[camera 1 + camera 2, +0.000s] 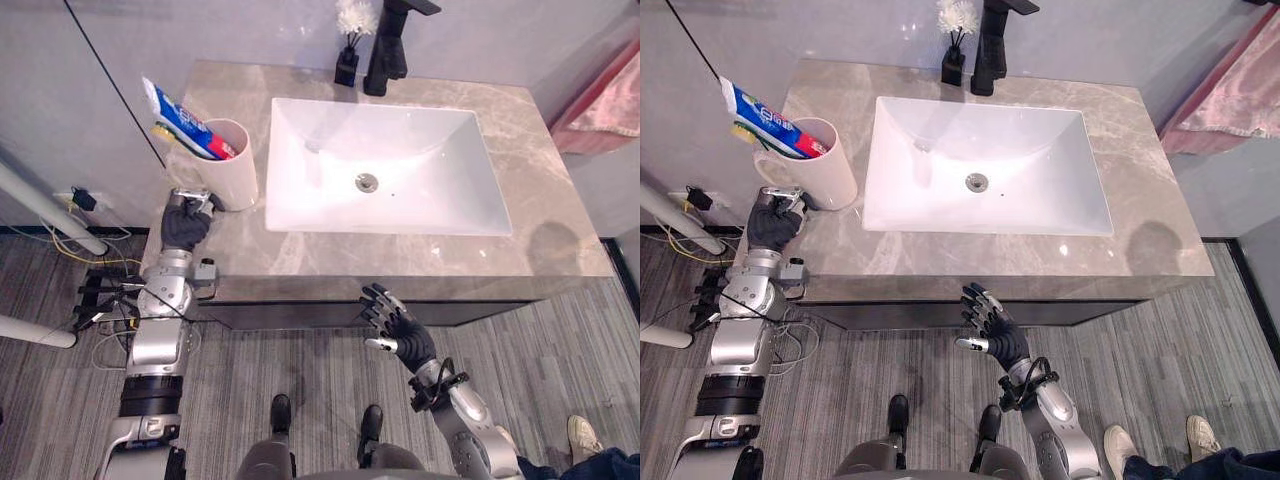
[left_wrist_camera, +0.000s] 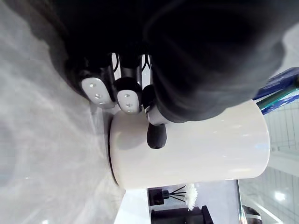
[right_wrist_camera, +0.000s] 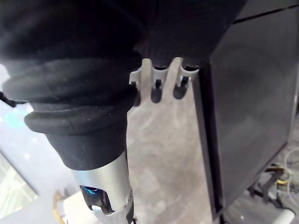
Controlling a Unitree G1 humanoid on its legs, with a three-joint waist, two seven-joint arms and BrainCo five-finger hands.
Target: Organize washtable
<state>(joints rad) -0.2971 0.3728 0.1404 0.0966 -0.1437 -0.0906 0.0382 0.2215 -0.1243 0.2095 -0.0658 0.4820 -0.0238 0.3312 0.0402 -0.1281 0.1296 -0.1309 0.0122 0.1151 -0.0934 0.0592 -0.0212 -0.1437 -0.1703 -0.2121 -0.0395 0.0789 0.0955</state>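
Note:
A white cup (image 1: 236, 165) stands on the grey marble counter (image 1: 545, 210) to the left of the sink, with a blue and red toothpaste tube (image 1: 183, 119) and a toothbrush in it. My left hand (image 1: 185, 224) sits on the counter's left edge just in front of the cup. Its fingers (image 2: 128, 95) are curled and its thumb tip rests against the cup's side (image 2: 201, 144), without wrapping it. My right hand (image 1: 398, 322) hovers open in front of the counter's front edge, below the sink, fingers spread and holding nothing.
The white basin (image 1: 290, 120) takes up the counter's middle. A black faucet (image 1: 388, 45) and a black reed diffuser (image 1: 347, 55) stand behind it. A pink towel (image 1: 612, 100) hangs at the right. A person's shoe (image 1: 580, 435) is on the floor at lower right.

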